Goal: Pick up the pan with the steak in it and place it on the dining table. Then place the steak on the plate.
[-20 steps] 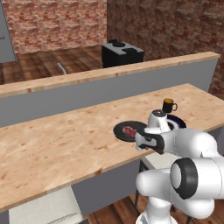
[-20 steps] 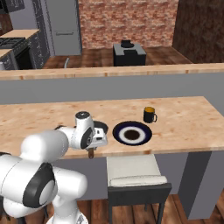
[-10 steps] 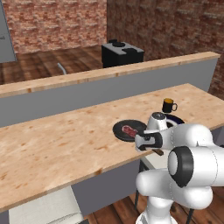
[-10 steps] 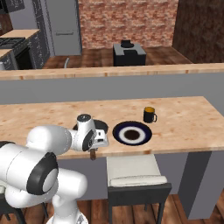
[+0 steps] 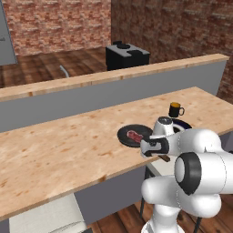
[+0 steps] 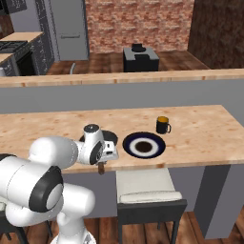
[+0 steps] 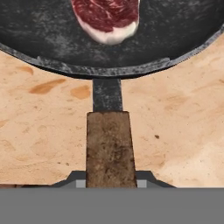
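Here, left base view: the pan (image 5: 134, 135) sits flat on the table (image 5: 68, 145), near its front edge, with the steak (image 5: 134, 134) inside it. My gripper (image 5: 160, 154) hangs at that edge over the pan's handle (image 5: 164, 157), whose brown end juts past the table. The plate (image 5: 184, 124) lies just beyond my hand, mostly hidden by it, and a dark mug (image 5: 175, 109) stands farther back. Right base view: the pan (image 6: 108, 137) shows as a dark arc behind my wrist, the plate (image 6: 144, 145) just beside it on the table (image 6: 200, 133), the mug (image 6: 163, 125) near the plate's far side. My gripper (image 6: 102, 164) points down at the table edge, and the handle (image 6: 100, 168) pokes out beneath it. Hand view: the handle (image 7: 108, 146) runs straight up between my fingertips (image 7: 76, 179), which press its two sides, so my jaws are clamped on it. The pan (image 7: 57, 39) lies ahead on the table (image 7: 43, 131), with the steak (image 7: 108, 17) inside.
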Motion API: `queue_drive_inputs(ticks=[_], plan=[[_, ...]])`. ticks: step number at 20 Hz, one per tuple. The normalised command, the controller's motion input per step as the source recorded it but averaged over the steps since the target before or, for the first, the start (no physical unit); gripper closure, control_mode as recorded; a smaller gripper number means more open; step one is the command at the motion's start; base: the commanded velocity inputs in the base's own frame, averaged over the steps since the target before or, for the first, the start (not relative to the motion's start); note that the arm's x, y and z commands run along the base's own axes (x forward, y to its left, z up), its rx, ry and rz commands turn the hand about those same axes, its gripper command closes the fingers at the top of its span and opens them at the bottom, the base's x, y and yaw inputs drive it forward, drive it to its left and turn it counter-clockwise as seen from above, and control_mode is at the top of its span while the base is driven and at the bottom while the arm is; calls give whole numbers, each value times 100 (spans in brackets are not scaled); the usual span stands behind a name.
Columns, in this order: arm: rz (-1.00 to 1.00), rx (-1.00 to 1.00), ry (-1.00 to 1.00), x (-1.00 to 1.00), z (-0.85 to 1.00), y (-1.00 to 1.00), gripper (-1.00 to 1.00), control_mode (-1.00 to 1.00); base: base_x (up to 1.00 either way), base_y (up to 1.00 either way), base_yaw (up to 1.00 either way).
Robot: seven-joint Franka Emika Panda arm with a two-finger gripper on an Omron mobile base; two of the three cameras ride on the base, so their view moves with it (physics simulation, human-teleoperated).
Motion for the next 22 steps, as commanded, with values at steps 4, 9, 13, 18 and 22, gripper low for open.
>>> queue_drive_inputs(ticks=[4,9,13,18,22], plan=[[-1,0,0,0,4,0,-100,-100,0,0,0],[-5,3,0,0,21,0,-100,-100,0,0,0],[-7,3,0,0,28,0,-100,-100,0,0,0],[-6,5,0,-12,45,0,-100,-100,0,0,0],[-5,4,0,-20,34,0,-100,-100,0,0,0]])
